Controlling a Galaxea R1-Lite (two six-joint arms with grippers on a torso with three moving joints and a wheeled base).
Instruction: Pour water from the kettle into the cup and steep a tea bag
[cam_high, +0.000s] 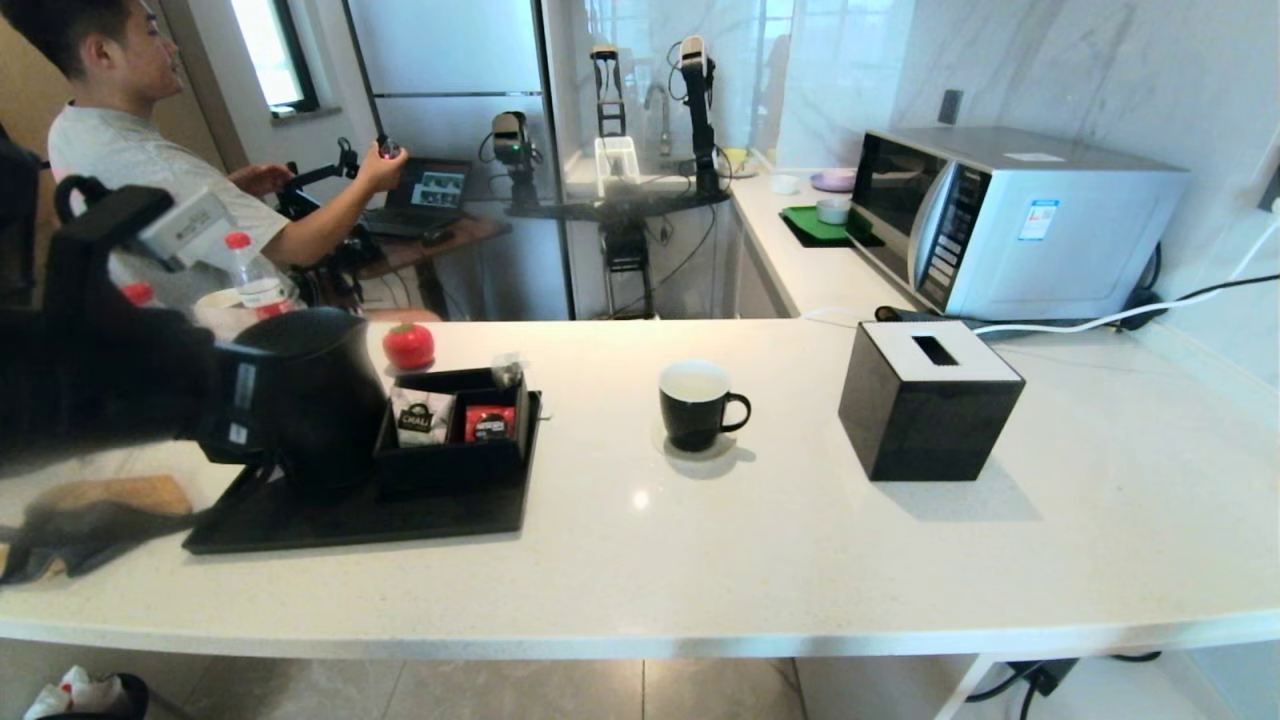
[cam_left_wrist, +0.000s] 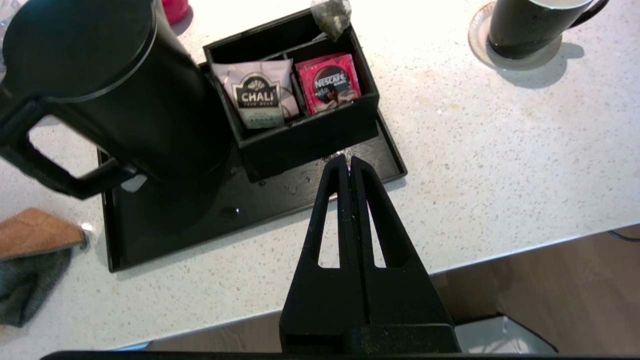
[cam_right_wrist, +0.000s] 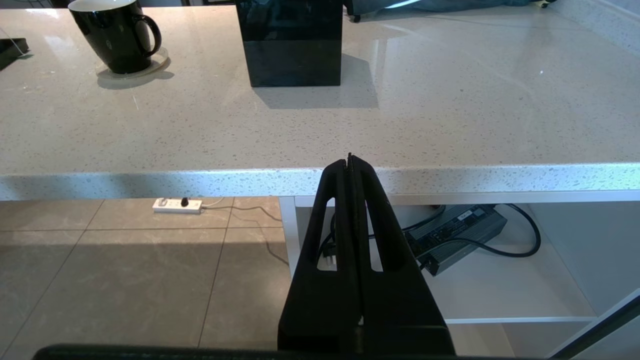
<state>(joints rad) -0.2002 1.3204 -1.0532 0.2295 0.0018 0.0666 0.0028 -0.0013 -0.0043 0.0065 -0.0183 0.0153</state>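
The matte black kettle stands on a black tray, its loop handle turned toward my left arm. My left gripper hovers shut and empty over the tray's front edge, beside the kettle and in front of the packet box. The tea bag rests on that box's far corner. The black mug sits on a coaster mid-counter, white inside showing. My right gripper is shut and empty, low in front of the counter's front edge, out of the head view.
The black box holds a white CHALI packet and a red packet. A black tissue box stands right of the mug, with a microwave behind. A cloth lies left of the tray. A red round thing sits behind it.
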